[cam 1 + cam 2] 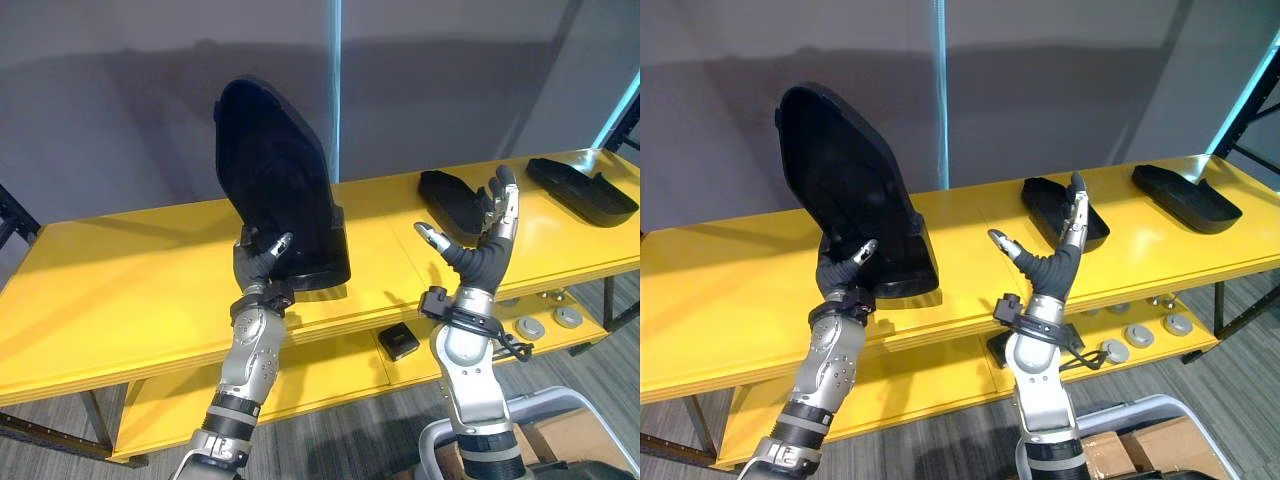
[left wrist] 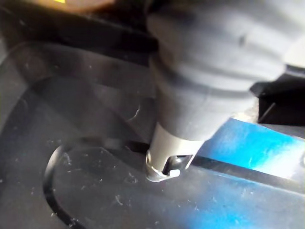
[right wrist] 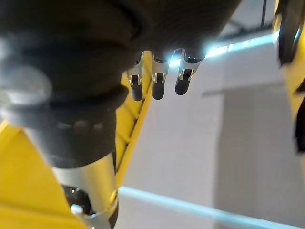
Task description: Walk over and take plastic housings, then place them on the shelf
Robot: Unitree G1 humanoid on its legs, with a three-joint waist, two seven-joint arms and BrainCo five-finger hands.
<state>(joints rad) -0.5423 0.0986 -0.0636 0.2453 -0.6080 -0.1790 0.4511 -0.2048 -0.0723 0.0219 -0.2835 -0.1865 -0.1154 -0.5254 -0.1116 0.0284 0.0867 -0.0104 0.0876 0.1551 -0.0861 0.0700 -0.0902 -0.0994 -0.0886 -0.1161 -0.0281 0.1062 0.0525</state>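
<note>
Here, housing in left hand

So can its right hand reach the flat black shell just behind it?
Probably yes. The right hand is open and empty, raised just in front of the flat housing, with nothing between them. The left hand grips the upright housing.

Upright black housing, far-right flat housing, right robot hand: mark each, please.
upright black housing (image 1: pixel 275 160), left eye view, middle of its broad face.
far-right flat housing (image 1: pixel 585 192), left eye view, its upper surface.
right robot hand (image 1: pixel 484 252), left eye view, its dark-covered middle.
</note>
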